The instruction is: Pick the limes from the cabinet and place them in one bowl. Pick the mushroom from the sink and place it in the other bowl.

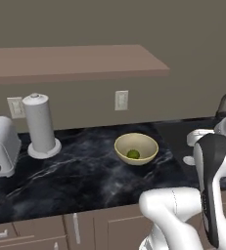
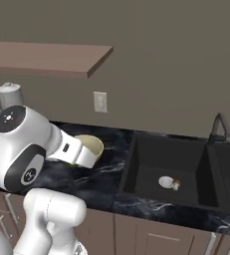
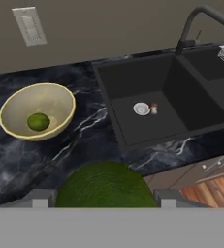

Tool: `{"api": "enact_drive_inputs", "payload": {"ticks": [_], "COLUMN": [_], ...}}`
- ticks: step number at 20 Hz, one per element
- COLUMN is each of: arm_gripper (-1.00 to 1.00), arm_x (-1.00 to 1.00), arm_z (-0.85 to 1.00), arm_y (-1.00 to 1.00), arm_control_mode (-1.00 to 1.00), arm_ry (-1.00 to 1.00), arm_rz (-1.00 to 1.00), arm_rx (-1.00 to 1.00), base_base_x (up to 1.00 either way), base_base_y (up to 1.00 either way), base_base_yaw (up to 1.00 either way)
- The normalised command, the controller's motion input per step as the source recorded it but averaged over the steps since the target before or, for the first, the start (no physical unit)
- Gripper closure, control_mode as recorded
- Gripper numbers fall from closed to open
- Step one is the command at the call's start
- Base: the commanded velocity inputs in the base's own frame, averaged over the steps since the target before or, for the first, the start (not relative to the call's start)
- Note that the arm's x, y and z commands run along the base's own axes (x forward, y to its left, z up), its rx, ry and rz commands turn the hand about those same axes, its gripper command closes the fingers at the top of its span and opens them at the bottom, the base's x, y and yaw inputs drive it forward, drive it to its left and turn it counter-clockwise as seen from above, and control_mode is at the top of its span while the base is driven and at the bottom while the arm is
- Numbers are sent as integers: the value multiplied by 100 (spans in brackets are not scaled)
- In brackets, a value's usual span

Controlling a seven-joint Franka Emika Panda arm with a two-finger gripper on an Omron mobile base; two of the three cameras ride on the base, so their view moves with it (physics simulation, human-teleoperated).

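Task status, item by item.

Lime, first: lies in the pale yellow bowl point(image 3: 37, 110), low on its inner slope, dark green, round, matte point(image 3: 38, 121). Judged delivered.

Lime, second: a large dark green, finely dimpled dome point(image 3: 106, 186) at the bottom of the hand view, set between the two grey fingers point(image 3: 38, 197). The fingers appear clenched on it from either side, part-way apart; the contact itself is cropped by the frame edge, so the grasp is likely rather than certain. It hangs above the worktop point(image 3: 84, 140), between bowl and sink, not yet placed. The gripper point(image 3: 104, 198) is nearer the worktop's front edge than the bowl is.

Cabinet: reddish-brown slab point(image 1: 70, 61) above the worktop; its top face, as far as it can be seen, carries no lime. Both limes are thus accounted for elsewhere.

Mushroom: tiny, white stem, brown cap point(image 3: 153, 107), upright on the floor of the black sink point(image 3: 147, 80), just beside the round silver drain point(image 3: 141, 108). Untouched; this half of the task remains whole.

Remaining, by judgement: carry the held lime over to the yellow bowl and release it beside its twin; then fetch the mushroom and find the second bowl.
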Motion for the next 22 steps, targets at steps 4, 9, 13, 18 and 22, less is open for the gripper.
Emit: {"api": "enact_drive_inputs", "payload": {"ticks": [4,9,13,18,22], "arm_gripper": [100,100,100,100,100], "arm_x": [0,0,0,5,8], "arm_z": [0,0,0,-1,-1], "arm_y": [0,0,0,-6,0], "arm_control_mode": [100,100,100,-100,-100], "arm_ry": [0,0,0,0,-1], "arm_rz": [0,0,0,3,0], "arm_rx": [0,0,0,0,0], "base_base_x": [7,8,10,6,0], "base_base_y": [-48,-49,-43,-8,0], "base_base_yaw": [0,0,1,2,0]}}
